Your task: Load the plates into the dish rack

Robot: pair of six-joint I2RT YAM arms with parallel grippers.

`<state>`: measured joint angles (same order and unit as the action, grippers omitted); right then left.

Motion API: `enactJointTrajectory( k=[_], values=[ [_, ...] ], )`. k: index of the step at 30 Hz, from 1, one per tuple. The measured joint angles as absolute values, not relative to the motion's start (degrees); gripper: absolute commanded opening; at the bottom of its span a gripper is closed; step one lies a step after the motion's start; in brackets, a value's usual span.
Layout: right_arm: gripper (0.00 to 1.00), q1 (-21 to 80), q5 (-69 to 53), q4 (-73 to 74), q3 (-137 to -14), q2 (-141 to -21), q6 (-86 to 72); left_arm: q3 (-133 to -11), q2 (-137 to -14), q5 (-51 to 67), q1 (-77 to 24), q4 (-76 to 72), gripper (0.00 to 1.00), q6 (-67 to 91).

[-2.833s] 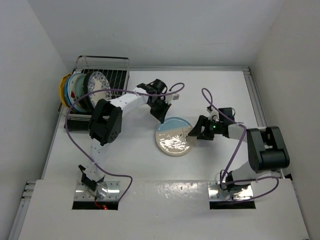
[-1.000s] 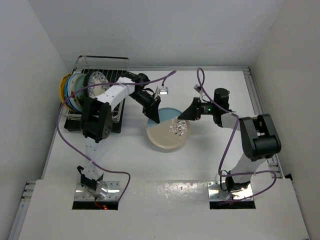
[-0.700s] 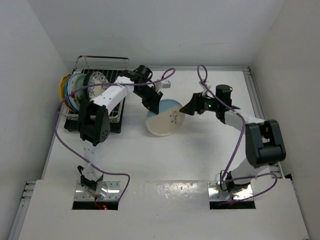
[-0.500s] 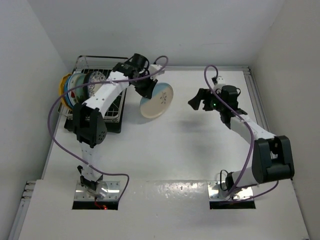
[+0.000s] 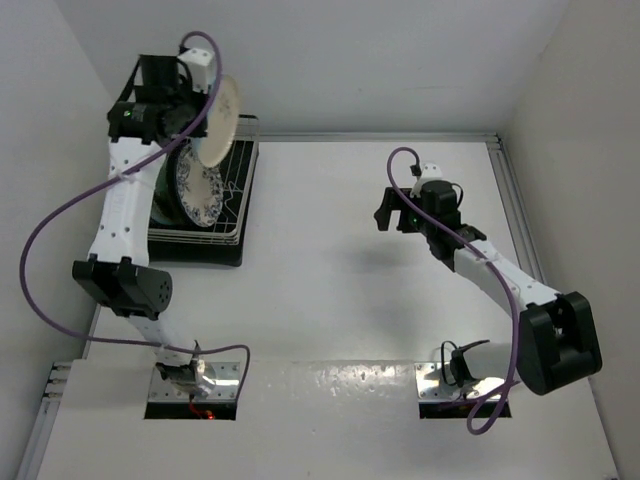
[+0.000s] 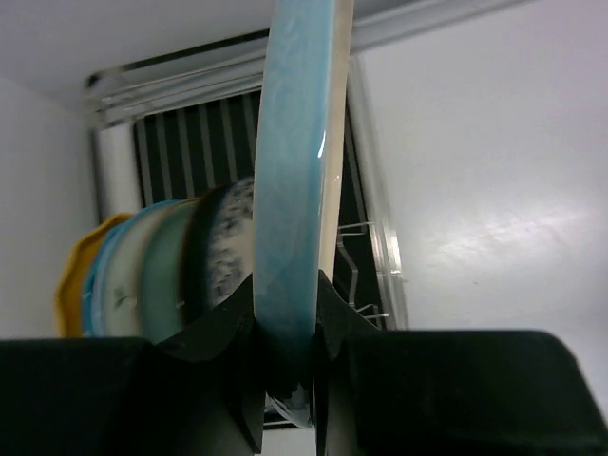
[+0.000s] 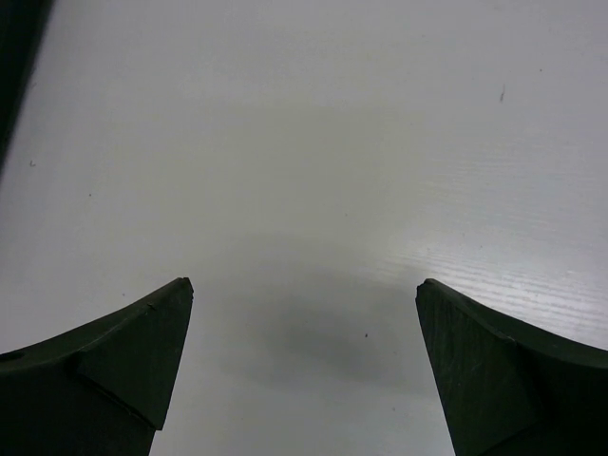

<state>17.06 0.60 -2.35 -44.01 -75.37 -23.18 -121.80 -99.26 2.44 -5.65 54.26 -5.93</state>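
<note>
Left gripper (image 6: pixel 285 328): fingers clamped on the upper rim of the blue-and-cream plate (image 6: pixel 294 171), one finger on each face. The plate stands on edge, nearly upright, and is held in the air above the dish rack (image 5: pixel 238 190). In the top view its cream face (image 5: pixel 222 120) is turned to the right, over the rack's far end. It touches no racked plate.

The dish rack sits at the far left corner of the table (image 5: pixel 330 310), with wire tines over a black tray. Plates stand on edge in it in a row. The wrist view shows the yellow plate (image 6: pixel 71 285) farthest left, then the mint green plate (image 6: pixel 166 275), then the blue-floral plate (image 6: pixel 226 242) nearest the held plate. The number of plates in the row cannot be told.

Right gripper (image 7: pixel 304 285): fingers wide apart, nothing between them, bare tabletop below. It hangs over the right half of the table (image 5: pixel 390 212), well apart from the rack.
</note>
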Motion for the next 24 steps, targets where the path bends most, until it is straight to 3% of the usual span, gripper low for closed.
enactJointTrajectory(
  k=[9,24],
  values=[
    [1.00,17.9,3.1,-1.0,-41.6,-75.0,-23.8,-114.5,-95.2,-0.3,0.8,53.3,0.00,-5.1],
    [1.00,18.1,4.4,-1.0,-39.4,-73.2,-23.7,-96.4,-95.3,6.2,5.5,47.3,0.00,-2.1]
  ],
)
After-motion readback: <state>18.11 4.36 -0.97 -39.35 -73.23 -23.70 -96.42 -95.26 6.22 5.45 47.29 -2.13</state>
